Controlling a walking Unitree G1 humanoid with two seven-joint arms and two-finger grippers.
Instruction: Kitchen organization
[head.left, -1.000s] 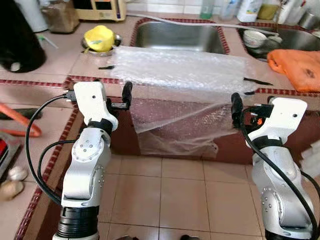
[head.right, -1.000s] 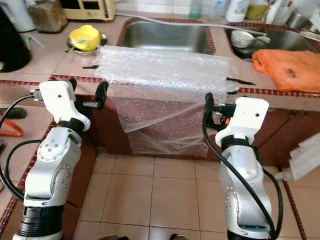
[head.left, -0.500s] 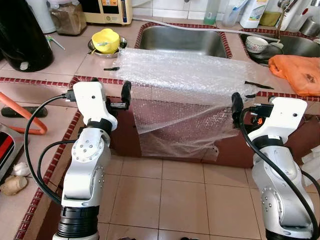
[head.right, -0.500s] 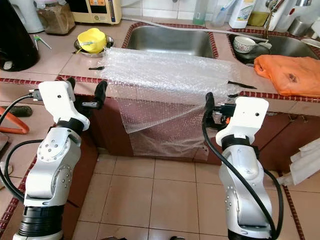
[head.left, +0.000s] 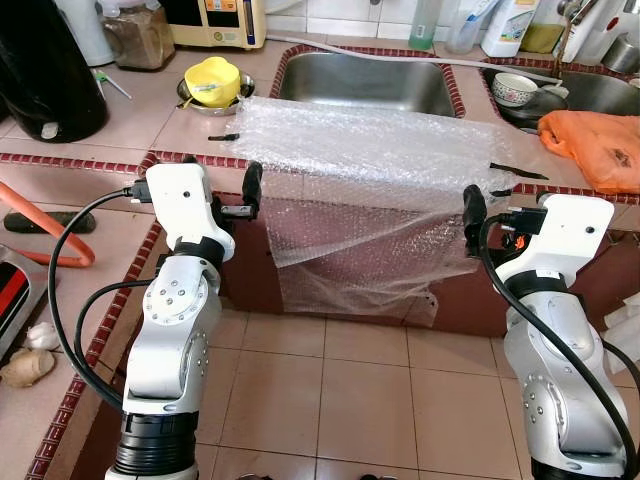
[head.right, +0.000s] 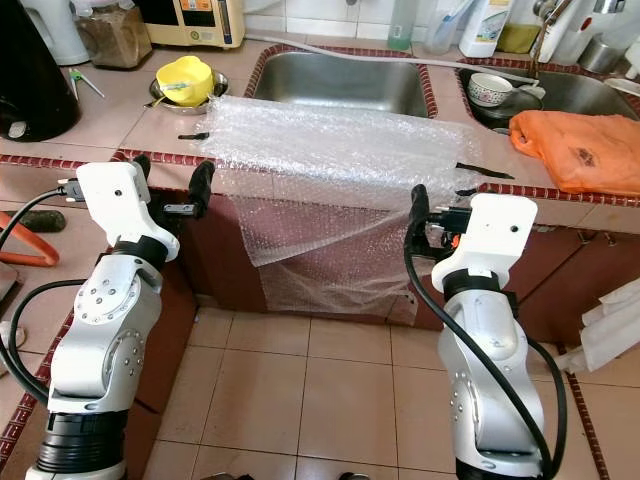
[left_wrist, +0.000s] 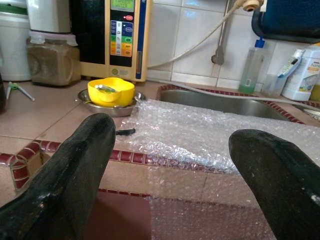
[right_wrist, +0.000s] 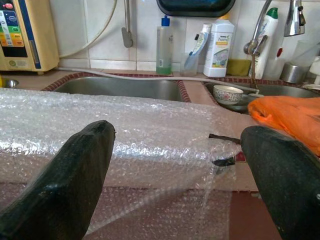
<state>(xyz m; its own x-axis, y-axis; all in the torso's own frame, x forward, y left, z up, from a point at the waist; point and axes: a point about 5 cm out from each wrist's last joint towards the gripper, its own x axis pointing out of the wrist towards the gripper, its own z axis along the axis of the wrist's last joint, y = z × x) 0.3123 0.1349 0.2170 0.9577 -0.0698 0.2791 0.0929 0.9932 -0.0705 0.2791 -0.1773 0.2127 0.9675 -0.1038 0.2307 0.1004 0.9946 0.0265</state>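
Observation:
A clear sheet of bubble wrap (head.left: 370, 150) lies on the tiled counter in front of the sink and hangs over the front edge toward the floor. Short black strips (head.left: 224, 137) sit at its left and right ends. My left gripper (head.right: 175, 178) is open at counter-edge height, just left of the hanging sheet. In the left wrist view its fingers (left_wrist: 70, 170) stand wide apart, facing the sheet's left corner. My right gripper (head.right: 470, 215) is open by the sheet's right edge, and nothing lies between its fingers (right_wrist: 75, 175).
A steel sink (head.left: 360, 85) lies behind the sheet. A yellow bowl (head.left: 212, 78) sits in a metal dish at its left and a black appliance (head.left: 40, 70) stands further left. An orange cloth (head.left: 600, 140) lies at the right, with a second sink (head.left: 585, 90) behind it. Tiled floor (head.left: 370, 390) lies below.
The camera has tilted, so more of the counter's back shows than a second ago. Both arms and the bubble wrap hold the same places.

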